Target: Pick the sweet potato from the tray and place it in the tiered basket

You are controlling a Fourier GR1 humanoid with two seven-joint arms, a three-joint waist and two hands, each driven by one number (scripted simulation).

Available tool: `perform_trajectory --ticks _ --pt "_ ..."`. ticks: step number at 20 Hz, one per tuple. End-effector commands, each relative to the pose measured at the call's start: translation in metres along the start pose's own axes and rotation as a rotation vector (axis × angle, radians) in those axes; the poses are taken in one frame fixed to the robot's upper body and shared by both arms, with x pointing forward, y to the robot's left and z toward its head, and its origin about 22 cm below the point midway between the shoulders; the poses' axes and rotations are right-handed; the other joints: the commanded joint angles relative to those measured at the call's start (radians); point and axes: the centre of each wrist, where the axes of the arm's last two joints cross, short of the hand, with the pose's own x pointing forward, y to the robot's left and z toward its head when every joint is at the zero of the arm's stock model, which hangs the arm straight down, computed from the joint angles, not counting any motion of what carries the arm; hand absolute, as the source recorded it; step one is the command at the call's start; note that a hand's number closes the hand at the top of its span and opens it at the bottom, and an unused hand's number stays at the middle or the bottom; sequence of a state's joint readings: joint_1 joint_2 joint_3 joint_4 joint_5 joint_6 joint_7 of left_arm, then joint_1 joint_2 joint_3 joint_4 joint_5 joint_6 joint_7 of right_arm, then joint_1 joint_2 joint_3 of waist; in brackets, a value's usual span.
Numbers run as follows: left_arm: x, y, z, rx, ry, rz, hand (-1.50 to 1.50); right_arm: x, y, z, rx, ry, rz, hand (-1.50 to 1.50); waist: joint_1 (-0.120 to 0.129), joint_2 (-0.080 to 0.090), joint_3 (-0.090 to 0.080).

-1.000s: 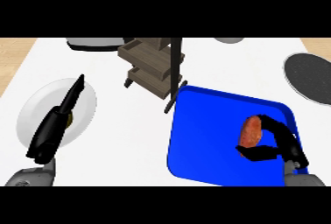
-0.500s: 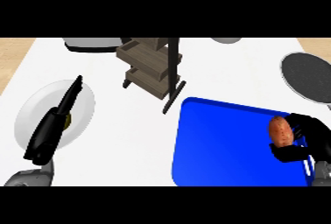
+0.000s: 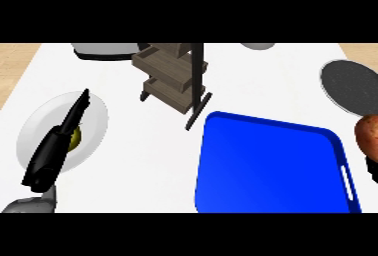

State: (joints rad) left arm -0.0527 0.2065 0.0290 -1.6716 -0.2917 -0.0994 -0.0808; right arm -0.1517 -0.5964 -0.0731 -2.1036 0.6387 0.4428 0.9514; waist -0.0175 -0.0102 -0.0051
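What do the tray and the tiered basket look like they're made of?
The blue tray looks like glossy plastic: uniform saturated colour, soft sheen, moulded rim with a handle slot. The tiered basket looks like matte weathered wood, grey-brown planks on a dark post, possibly metal.

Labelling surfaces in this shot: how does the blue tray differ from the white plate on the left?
The blue tray is rectangular with rounded corners and a raised rim; the white plate is round and flatter. The tray's surface is bare, while the plate holds a yellowish item, partly hidden by the left hand above it. The tray looks much larger. Both lie flat on the counter.
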Motion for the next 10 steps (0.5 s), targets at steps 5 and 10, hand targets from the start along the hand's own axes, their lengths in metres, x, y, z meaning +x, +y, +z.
perform_trajectory --ticks 5,10 --pt "-0.008 -0.007 0.004 -0.007 -0.001 -0.003 0.0 0.028 -0.082 0.056 -0.096 -0.103 -0.26 1.5 0.011 0.001 0.0" --pt "0.012 -0.006 -0.01 -0.026 -0.022 0.002 0.0 0.051 -0.12 0.069 -0.193 -0.203 -0.221 1.5 0.014 -0.001 0.0"
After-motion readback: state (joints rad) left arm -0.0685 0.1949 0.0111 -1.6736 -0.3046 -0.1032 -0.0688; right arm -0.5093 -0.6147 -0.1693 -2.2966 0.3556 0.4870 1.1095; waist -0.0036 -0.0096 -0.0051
